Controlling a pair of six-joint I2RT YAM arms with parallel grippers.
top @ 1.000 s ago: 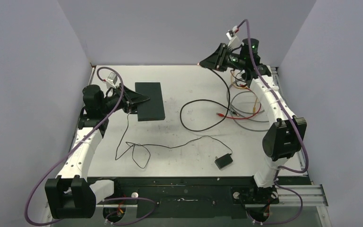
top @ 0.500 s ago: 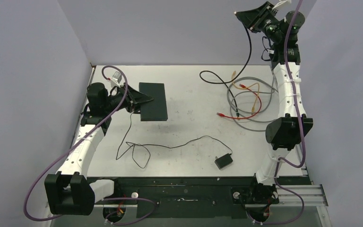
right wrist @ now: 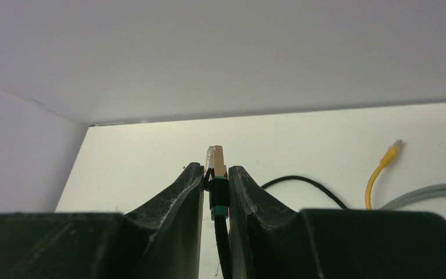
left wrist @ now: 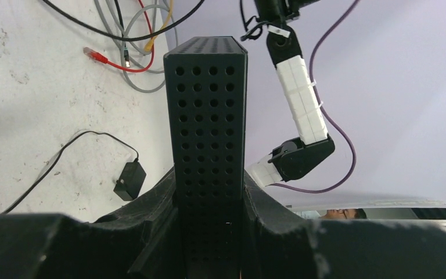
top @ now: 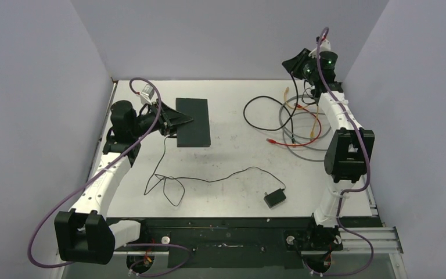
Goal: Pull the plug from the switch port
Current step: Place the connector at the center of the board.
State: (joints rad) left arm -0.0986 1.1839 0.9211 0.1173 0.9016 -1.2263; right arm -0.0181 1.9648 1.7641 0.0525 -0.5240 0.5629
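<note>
The switch, a flat matte-black box, is held up above the back left of the table. My left gripper is shut on its left edge. In the left wrist view the switch's perforated side stands between my fingers, with the gripper clamped on it. My right gripper is raised near the back wall at the right. In the right wrist view it is shut on the plug, a clear-tipped connector on a black cable. The cable hangs down and loops on the table, apart from the switch.
A tangle of grey, red and yellow cables lies at the back right under my right arm. A small black adapter block with a thin black cord lies at the front centre. Walls close in the left, back and right.
My right gripper, shut on the plug, swung up high to the right and then came down lower near the back wall. My left gripper and the switch shifted slightly right.
</note>
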